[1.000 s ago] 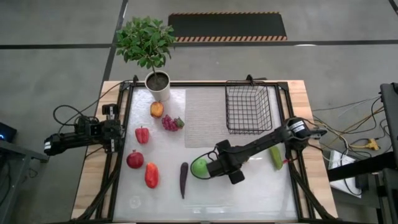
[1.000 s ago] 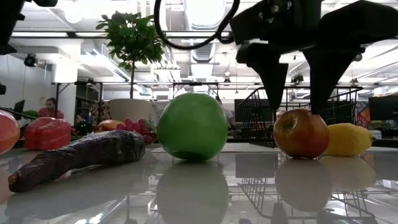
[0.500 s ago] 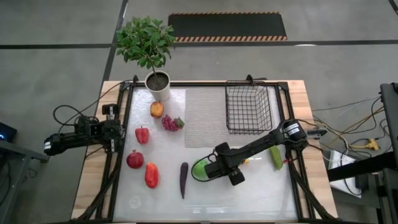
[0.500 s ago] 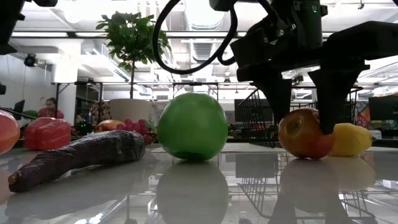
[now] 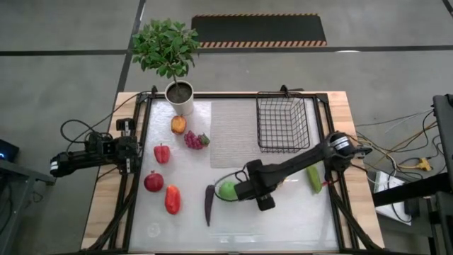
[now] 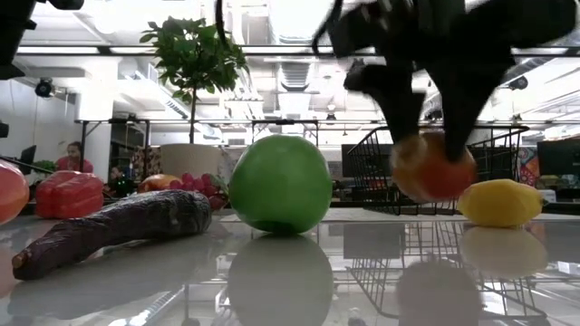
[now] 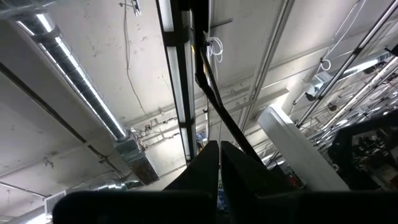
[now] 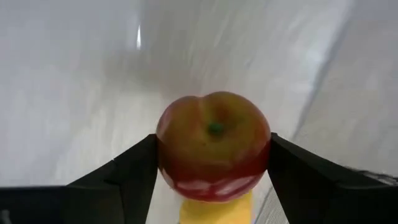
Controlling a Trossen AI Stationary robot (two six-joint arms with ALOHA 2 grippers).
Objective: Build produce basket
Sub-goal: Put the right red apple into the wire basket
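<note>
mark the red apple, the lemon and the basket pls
red apple [image 8: 213,146]: right wrist view, front face below the stem dimple.
lemon [image 6: 499,203]: low view, middle of its side.
basket [image 5: 282,148]: high view, near rim wire.

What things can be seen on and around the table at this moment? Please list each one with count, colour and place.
basket: 1, black wire, far right of table, nothing seen inside
potted plant: 1, green leaves, white pot, far left corner
orange fruit: 1, near the pot
grapes: 1 bunch, purple-red, beside the orange fruit
red produce: 3 pieces, left side
eggplant: 1, dark, front centre
green apple: 1, centre
lemon: 1, yellow, on the table
cucumber: 1, green, right side
red apple: 1, lifted off the table
right gripper: shut on red apple
left gripper: shut, parked at left edge
</note>
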